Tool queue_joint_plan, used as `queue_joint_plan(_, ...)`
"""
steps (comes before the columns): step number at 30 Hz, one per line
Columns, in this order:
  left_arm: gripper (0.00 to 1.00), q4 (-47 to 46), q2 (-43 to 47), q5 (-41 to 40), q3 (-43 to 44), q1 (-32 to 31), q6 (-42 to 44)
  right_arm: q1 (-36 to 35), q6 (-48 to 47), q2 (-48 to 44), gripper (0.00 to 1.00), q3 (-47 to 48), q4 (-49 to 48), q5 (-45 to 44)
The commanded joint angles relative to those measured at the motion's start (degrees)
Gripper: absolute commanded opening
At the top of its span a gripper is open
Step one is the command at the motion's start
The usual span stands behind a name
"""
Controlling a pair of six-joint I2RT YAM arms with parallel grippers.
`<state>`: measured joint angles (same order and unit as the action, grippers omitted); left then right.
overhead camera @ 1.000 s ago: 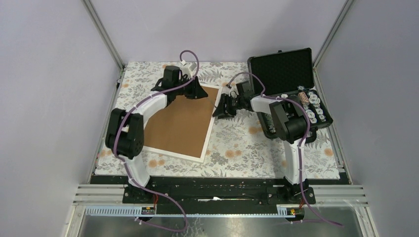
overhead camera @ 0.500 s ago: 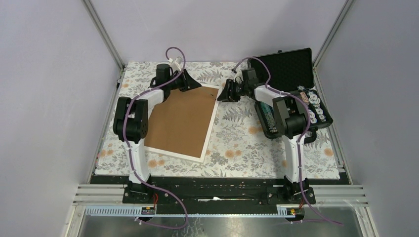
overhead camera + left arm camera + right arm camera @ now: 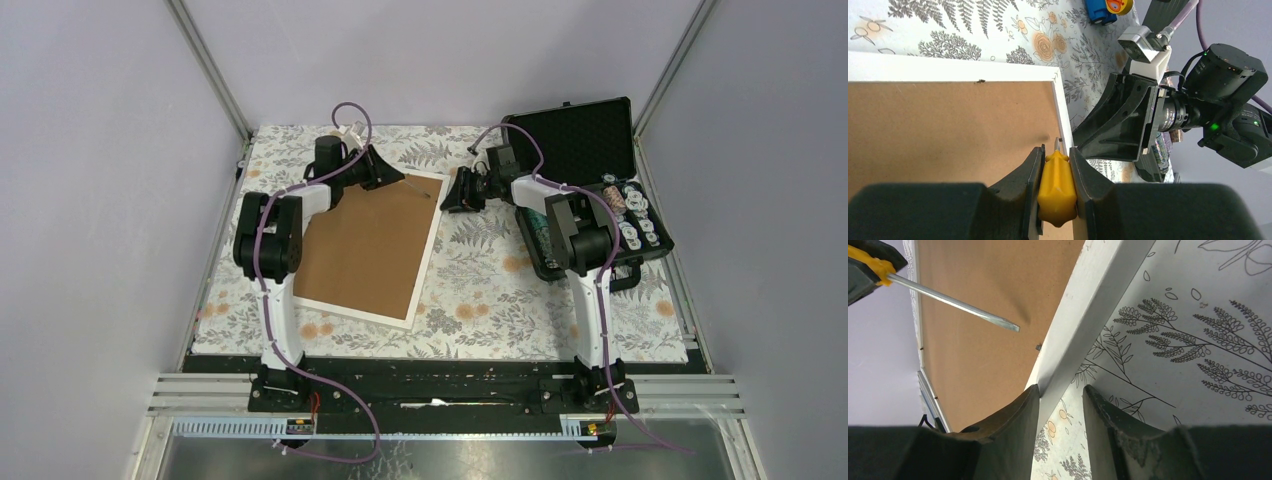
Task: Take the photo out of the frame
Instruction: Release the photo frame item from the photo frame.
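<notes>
— frame [image 3: 365, 250] hasn't shifted in the last second. we log it back-up on the floral table [image 3: 480, 290], long axis running away from the bases, far end leaning right.
— pincers?
— right gripper [image 3: 1060, 392] has moved up to the far right corner, jaws apart astride the white edge. left gripper [image 3: 1057, 152] clamps a yellow screwdriver [image 3: 1057, 187], tip over the brown back.

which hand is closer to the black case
Right. The right hand is at the frame corner nearest the black case; the left hand, holding a screwdriver, is farther away over the frame.
</notes>
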<state>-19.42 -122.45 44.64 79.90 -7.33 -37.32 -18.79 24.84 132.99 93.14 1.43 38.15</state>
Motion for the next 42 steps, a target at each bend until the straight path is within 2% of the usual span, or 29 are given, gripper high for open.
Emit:
queue_joint_plan(1,0.00,-4.17,-0.41,1.88,-0.71,0.21,-2.40,-0.12,-0.01,1.19,0.44,2.15,-0.45,-0.63)
queue_joint_plan(18,0.00,-5.01,-3.93,0.12,-2.22,0.13,-5.64,-0.45,1.17,2.30,0.38,1.98,-0.86,0.52)
queue_joint_plan(42,0.00,-4.02,-8.06,3.30,-0.40,-3.65,-7.53,-1.77,0.53,3.59,0.37,2.89,-0.90,0.52)
